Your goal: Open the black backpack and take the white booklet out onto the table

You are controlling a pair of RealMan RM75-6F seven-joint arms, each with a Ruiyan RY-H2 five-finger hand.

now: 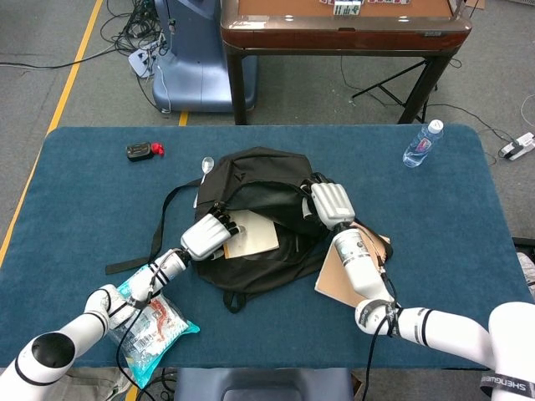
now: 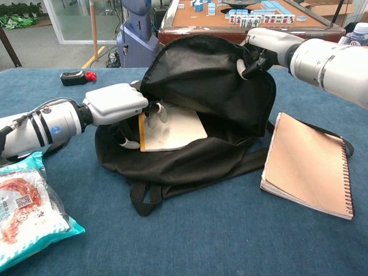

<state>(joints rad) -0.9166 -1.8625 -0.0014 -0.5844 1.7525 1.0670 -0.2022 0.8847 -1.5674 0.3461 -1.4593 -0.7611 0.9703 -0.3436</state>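
Backpack (image 2: 213, 86): flap held up by right hand (image 2: 256, 54). Booklet (image 2: 169, 129): left hand (image 2: 123, 103) pinches 9 o'clock edge; thin grip may slip, snagging bag rim.

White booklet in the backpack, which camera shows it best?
The chest view: it looks straight into the open black backpack, showing the white booklet with the left robot hand at its edge. The head view shows the white booklet smaller, from above, partly under the flap.
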